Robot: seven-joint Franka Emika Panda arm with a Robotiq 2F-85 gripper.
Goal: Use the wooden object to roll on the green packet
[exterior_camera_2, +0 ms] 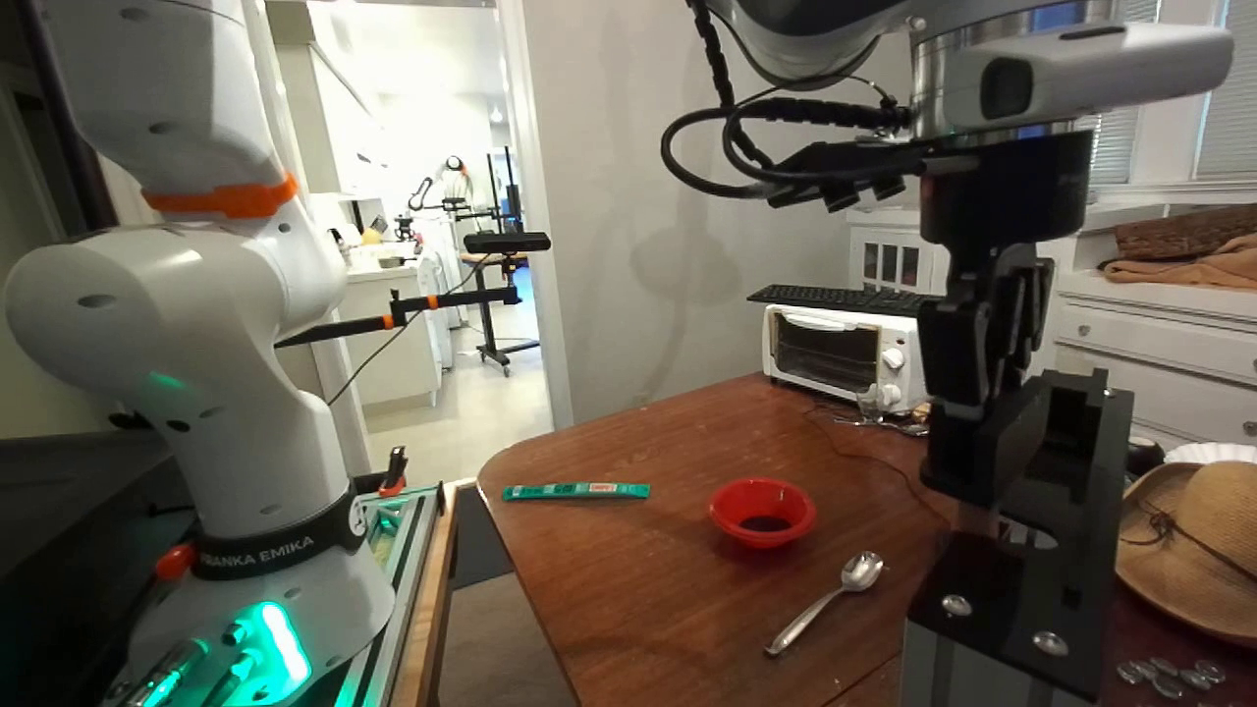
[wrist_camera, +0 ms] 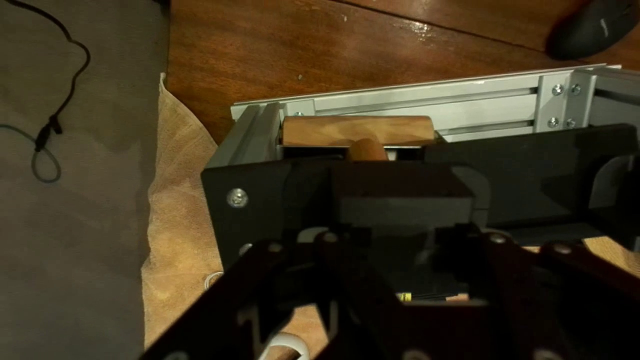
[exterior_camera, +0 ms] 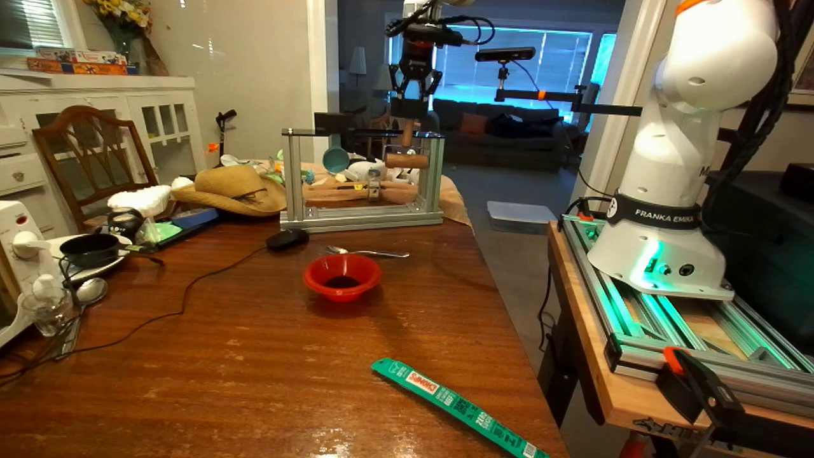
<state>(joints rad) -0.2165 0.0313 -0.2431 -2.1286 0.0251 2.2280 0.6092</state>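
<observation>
Roller [exterior_camera: 407,161], wooden, block [wrist_camera: 406,212] clenched in my gripper [exterior_camera: 412,101]: pickup stage, I judge; next, clear of rack [exterior_camera: 356,220] toward green packet [exterior_camera: 459,407].

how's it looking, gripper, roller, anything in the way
Gripper shut on wooden roller by its black block, at rack. Green packet flat on table. Red bowl between rack and packet, possibly in the way.

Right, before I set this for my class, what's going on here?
A robot arm has its gripper shut on the black block above the wooden roller, at the metal rack; whether the roller hangs free I can't tell. The green packet lies apart on the table, so no rolling is happening now.
</observation>
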